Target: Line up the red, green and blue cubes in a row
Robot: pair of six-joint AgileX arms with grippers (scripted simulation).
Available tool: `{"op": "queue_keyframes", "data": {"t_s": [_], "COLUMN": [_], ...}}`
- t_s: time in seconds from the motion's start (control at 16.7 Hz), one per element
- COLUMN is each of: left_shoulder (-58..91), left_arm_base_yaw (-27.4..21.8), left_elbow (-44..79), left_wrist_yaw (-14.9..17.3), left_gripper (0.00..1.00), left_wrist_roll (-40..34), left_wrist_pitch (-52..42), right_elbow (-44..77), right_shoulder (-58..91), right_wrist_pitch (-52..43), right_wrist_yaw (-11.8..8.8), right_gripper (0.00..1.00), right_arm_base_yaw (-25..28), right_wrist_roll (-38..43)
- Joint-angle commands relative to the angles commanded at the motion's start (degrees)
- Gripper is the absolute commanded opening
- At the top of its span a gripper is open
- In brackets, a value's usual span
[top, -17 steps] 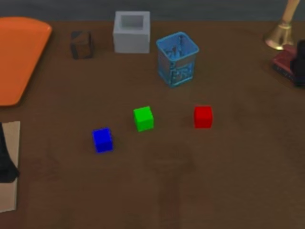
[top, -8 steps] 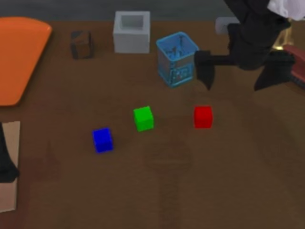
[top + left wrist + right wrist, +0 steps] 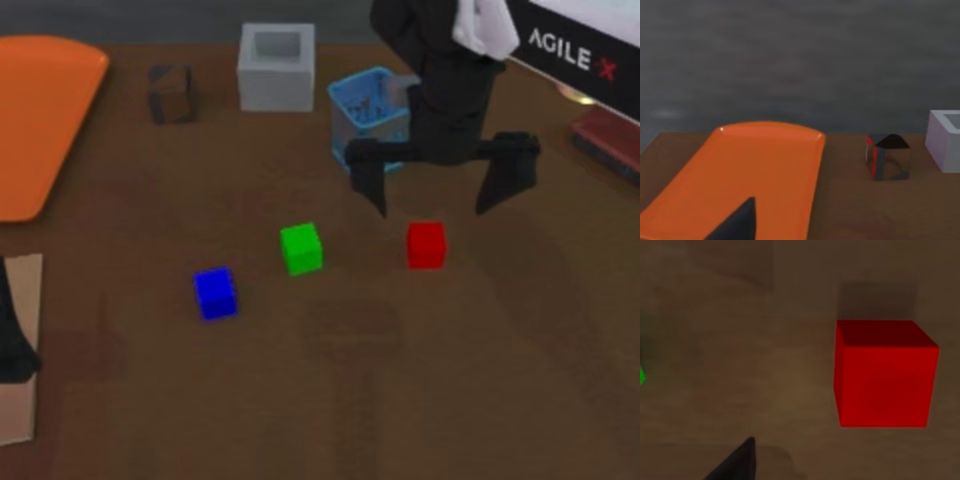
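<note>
Top view: the right gripper [image 3: 435,205] hangs above the table [image 3: 400,400], just behind the red cube [image 3: 426,245] — its two dark fingers [image 3: 368,180] are spread wide apart, released, with nothing between them. One finger stands toward the green cube's side of the red cube, the other toward the table's right; neither touches the cube. The right arm's dark body overlaps part of the light-blue bin [image 3: 365,120].

Cube positions on the table:
- Red cube: right of centre, resting flat on the surface.
- Green cube [image 3: 301,248]: left of the red cube, at nearly the same depth, well apart from it.
- Blue cube [image 3: 215,293]: further left and nearer the front edge, apart from the green cube.

The three cubes form a loose diagonal, not a straight row.

Right wrist view: the red cube [image 3: 885,374] is right of the frame's middle, sitting alone on the wood, with a sliver of the green cube [image 3: 641,375] at the frame edge and one dark fingertip [image 3: 737,462] visible.

Left gripper [image 3: 12,345]: parked at the table's left edge, over a pale card [image 3: 20,400]; whether it is open or clenched — cannot tell. Left wrist view shows the orange tray [image 3: 740,170], the dark cube [image 3: 887,156] and a corner of the grey box [image 3: 945,140].
</note>
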Motion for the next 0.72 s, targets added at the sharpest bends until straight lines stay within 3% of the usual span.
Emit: {"op": "queue_keyframes", "data": {"t_s": [0.42,0.72], "left_shoulder": [0.0,0.0], "left_arm_base_yaw": [0.0,0.0], "left_elbow": [0.0,0.0], "left_wrist_yaw": [0.0,0.0], "left_gripper": [1.00,1.00], "left_wrist_roll": [0.0,0.0], "left_wrist_pitch": [0.0,0.0], "right_elbow": [-1.1,-9.0], "right_shoulder": [0.1,2.7], "right_wrist_pitch": [1.1,12.3], "right_wrist_yaw": [0.0,0.0], "right_gripper": [1.00,1.00], "right_arm_base_yaw": [-0.2,-0.1], "right_wrist_roll": [-0.1,0.0]}}
